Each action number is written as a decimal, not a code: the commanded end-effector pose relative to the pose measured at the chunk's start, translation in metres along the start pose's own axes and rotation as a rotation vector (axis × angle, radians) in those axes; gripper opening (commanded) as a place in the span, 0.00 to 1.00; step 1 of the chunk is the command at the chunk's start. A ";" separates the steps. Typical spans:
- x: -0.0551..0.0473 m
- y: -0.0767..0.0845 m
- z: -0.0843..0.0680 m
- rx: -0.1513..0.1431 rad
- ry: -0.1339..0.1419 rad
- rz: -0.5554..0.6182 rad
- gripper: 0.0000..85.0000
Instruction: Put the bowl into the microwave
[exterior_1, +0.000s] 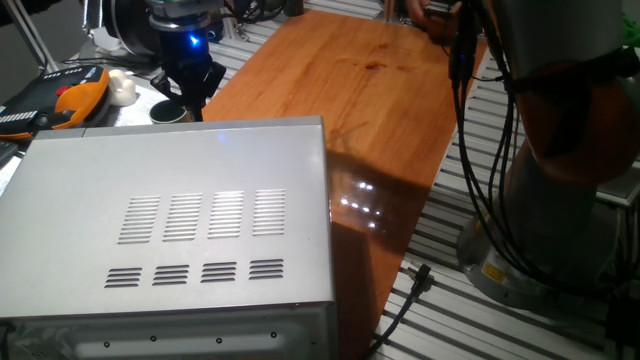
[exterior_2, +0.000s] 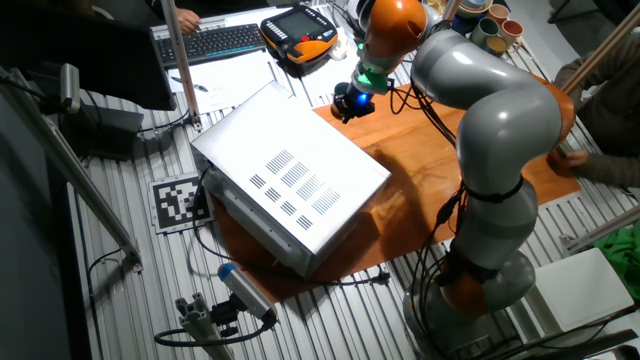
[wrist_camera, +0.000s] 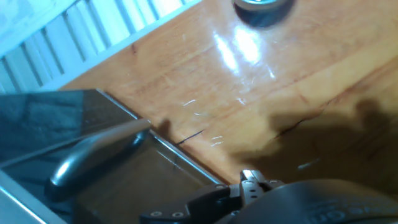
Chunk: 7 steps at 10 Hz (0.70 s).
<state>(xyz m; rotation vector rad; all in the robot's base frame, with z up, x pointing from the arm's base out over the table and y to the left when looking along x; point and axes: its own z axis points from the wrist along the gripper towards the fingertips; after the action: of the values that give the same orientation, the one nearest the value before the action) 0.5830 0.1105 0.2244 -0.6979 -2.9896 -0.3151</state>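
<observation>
The microwave (exterior_1: 170, 230) fills the near side of one fixed view, showing its silver top with vent slots; it also shows in the other fixed view (exterior_2: 290, 180). The bowl (exterior_1: 167, 112) stands on the table just behind its far edge, partly hidden. In the hand view the bowl (wrist_camera: 263, 9) is at the top edge. The dark door with its grey handle (wrist_camera: 93, 155) is at lower left. My gripper (exterior_1: 193, 106) hangs just right of the bowl, above the table, holding nothing. It also shows in the other fixed view (exterior_2: 347, 106). Its fingers are too dark to read.
A white rounded lump (exterior_1: 122, 88) and an orange-and-black pendant (exterior_1: 70, 100) lie left of the bowl. The wooden tabletop (exterior_1: 380, 90) stretches to the right. My arm's base (exterior_1: 560, 200) and cables stand at the far right. A keyboard (exterior_2: 215, 42) lies beyond the microwave.
</observation>
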 end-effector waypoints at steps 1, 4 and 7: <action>0.000 0.000 0.000 -0.027 -0.028 0.155 0.20; -0.018 0.045 0.004 -0.044 -0.031 0.290 0.40; -0.030 0.072 0.002 -0.038 -0.017 0.362 0.40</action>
<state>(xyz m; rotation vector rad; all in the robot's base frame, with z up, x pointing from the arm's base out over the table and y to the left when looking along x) 0.6426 0.1616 0.2324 -1.0548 -2.8537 -0.3370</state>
